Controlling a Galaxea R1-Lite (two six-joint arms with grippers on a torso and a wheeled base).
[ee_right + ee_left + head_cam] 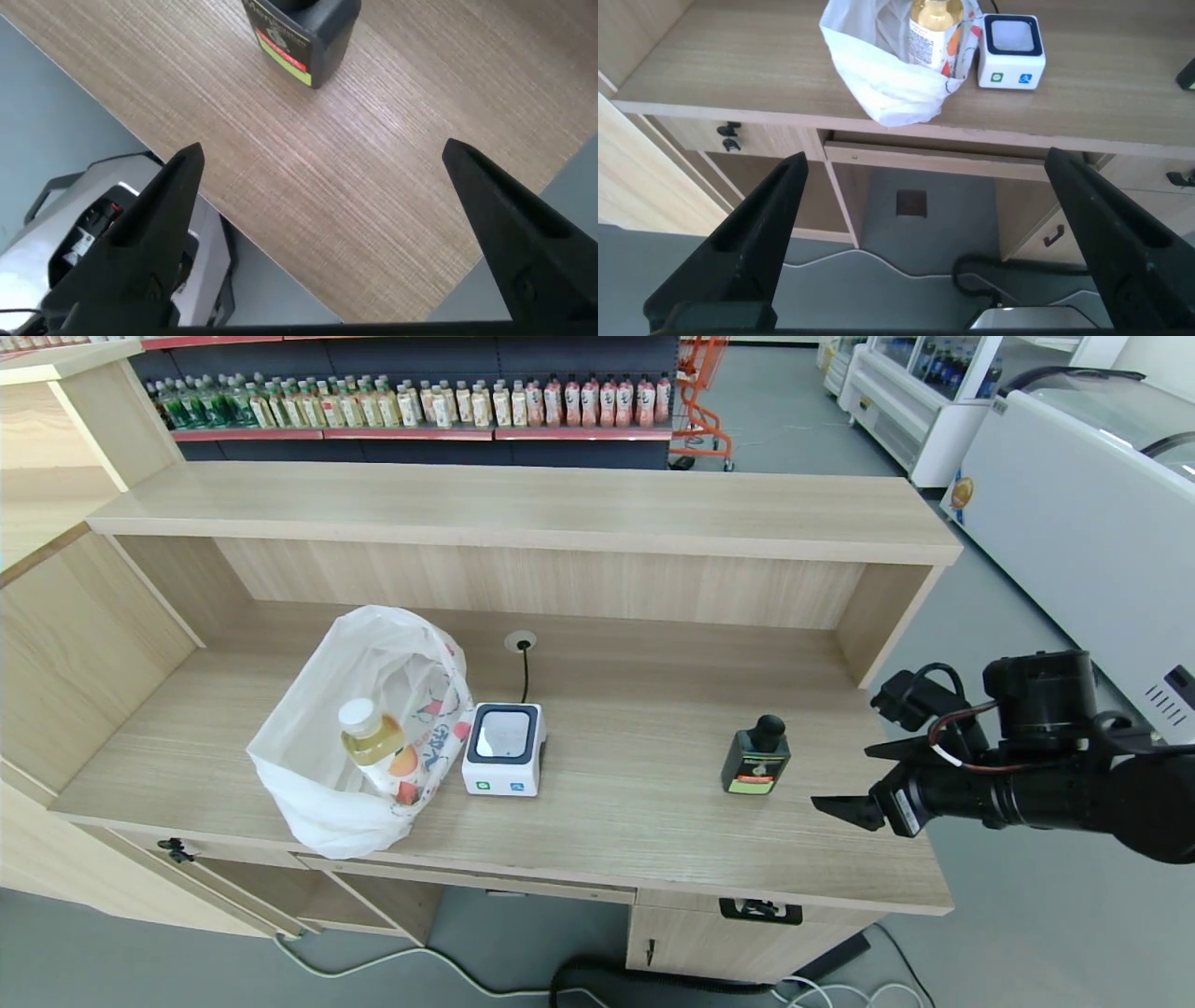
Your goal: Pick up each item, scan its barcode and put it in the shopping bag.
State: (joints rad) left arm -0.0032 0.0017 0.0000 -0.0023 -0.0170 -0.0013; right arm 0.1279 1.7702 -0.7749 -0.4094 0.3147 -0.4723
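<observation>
Here, right gripper (856, 777) gapes near a dark, perhaps glass bottle (754, 762); left gripper (926, 163) likewise wide.

Treat the counter (635, 803) as pale wood-grain board, matt and smooth. The scanner (504, 749) has a smooth white plastic shell, and its top window is pale grey with a dark rim. At its 9 o'clock you find the bag (317, 803), thin translucent white plastic, crinkled. The bottle (372, 739) inside it is clear plastic with a white cap. At the scanner's 3 o'clock the flask (756, 758) is glossy dark green with a black cap. The left gripper (926, 161) and right gripper (322, 151) are matt black.
</observation>
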